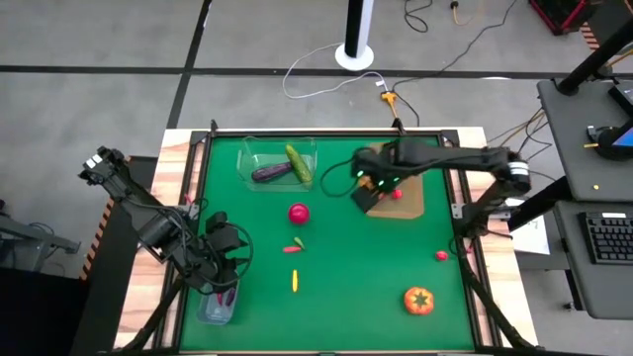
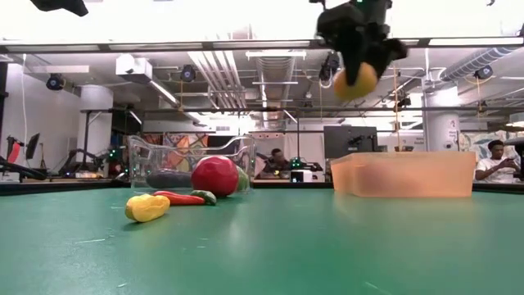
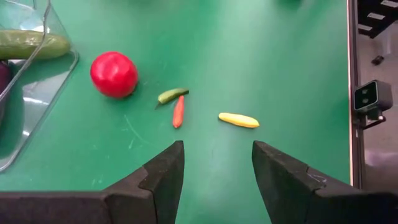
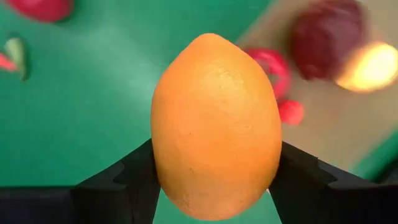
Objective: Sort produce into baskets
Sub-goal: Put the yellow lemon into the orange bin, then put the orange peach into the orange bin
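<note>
My right gripper point(image 1: 368, 195) is shut on an orange egg-shaped fruit point(image 2: 356, 80), high above the mat at the left edge of the tan wooden tray point(image 1: 412, 205). My left gripper point(image 3: 217, 149) is open and empty at the table's left, near the bluish tub point(image 1: 219, 307). A red round fruit point(image 1: 298, 212), a green chilli point(image 3: 172, 95), a red chilli point(image 3: 178, 112) and a yellow chilli point(image 1: 294, 281) lie on the mat. An eggplant point(image 1: 268, 172) and a cucumber point(image 1: 298, 162) lie in the clear tub point(image 1: 251, 151). My right gripper pinches the orange fruit's two long sides point(image 4: 163, 163) between its two fingers point(image 4: 134, 180), at about the middle of its length. The fingers point down. The fruit hangs below the gripper in the low view, lifted clear of mat and tray.
A tomato point(image 1: 418, 300) sits near the table's near right corner and a small red piece point(image 1: 441, 255) lies by the right edge. Red and dark round fruits point(image 4: 326, 31) lie in the wooden tray. Open mat lies between the chillies and the tomato.
</note>
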